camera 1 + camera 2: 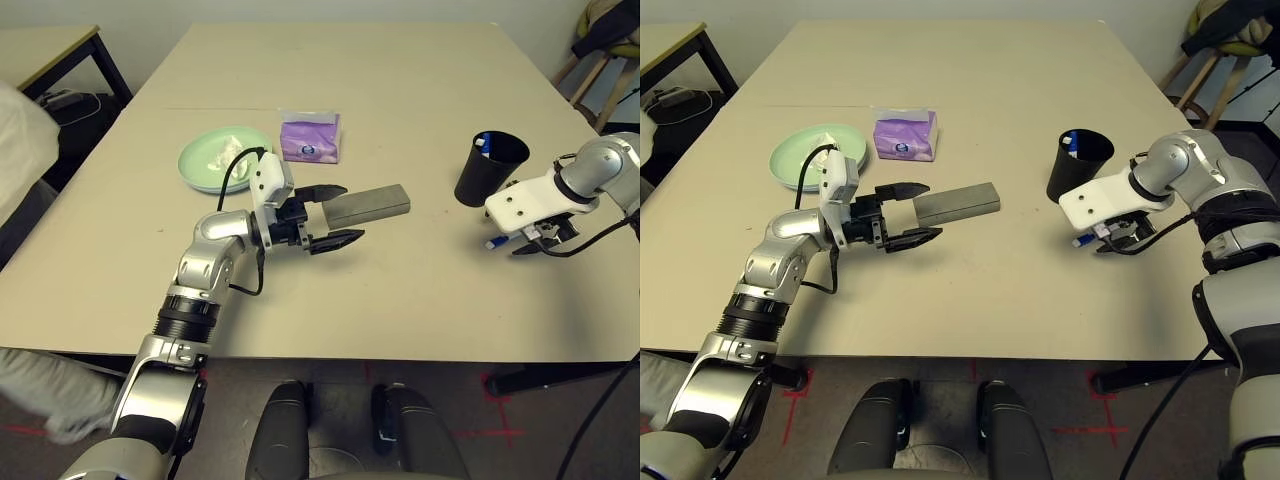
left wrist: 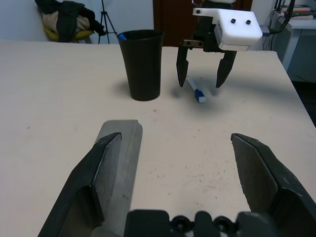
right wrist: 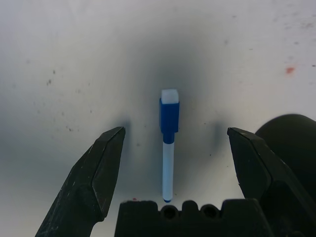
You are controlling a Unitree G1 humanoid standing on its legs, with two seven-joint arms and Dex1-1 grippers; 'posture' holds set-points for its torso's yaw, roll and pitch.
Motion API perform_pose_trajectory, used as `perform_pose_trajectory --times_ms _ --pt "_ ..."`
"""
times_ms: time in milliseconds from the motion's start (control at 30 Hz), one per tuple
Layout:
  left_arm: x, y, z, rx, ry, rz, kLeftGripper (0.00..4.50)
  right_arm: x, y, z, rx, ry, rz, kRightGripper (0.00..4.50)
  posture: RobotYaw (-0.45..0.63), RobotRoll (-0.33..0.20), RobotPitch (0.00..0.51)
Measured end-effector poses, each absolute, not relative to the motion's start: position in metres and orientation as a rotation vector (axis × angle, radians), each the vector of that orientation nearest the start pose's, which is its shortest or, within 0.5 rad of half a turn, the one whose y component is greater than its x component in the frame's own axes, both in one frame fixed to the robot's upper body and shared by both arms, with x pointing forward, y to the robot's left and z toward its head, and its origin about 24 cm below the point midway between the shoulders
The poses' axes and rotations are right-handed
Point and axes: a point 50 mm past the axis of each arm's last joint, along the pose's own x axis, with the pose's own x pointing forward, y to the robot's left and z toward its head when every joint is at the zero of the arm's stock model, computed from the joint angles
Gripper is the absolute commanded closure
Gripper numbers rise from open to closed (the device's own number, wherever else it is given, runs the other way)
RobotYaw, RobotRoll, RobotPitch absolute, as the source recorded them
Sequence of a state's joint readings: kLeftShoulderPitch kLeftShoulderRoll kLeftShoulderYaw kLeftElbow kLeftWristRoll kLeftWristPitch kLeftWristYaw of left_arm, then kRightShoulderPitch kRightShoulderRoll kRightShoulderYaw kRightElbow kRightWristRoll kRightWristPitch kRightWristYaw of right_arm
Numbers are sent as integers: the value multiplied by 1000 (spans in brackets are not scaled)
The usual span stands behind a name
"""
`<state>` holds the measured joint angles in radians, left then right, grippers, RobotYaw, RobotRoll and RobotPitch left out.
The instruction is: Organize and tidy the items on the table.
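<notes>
One marker's in the black cup (image 1: 491,168), right of frame; your released right pincer (image 3: 176,131) and left pincer (image 1: 352,214) still have the loose marker (image 3: 168,148) and glasses case (image 1: 367,206) to tidy.

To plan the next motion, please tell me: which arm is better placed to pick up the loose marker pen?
Right, I judge: its open black fingers hover around the white-blue marker pen, while the left arm is farther away.

Open bench (image 1: 400,310) ran along the near edge, and a bare stretch lay between the case (image 1: 368,207) and the cup (image 1: 490,168). The cup stood close beside the right fingers (image 3: 251,160), blocking that side; tissues (image 1: 310,137) and plate (image 1: 203,160) crowded the far left.
</notes>
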<state>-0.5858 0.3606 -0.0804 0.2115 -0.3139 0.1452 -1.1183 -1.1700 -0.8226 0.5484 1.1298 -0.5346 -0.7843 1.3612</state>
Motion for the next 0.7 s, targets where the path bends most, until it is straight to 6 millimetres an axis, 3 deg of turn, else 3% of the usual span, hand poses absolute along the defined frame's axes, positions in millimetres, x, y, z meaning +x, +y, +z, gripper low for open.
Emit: perform_pose_trajectory --times_ms 700 --pt "315 131 149 183 -118 -1212 0 349 -261 174 -1684 712 1415 28 275 0 177"
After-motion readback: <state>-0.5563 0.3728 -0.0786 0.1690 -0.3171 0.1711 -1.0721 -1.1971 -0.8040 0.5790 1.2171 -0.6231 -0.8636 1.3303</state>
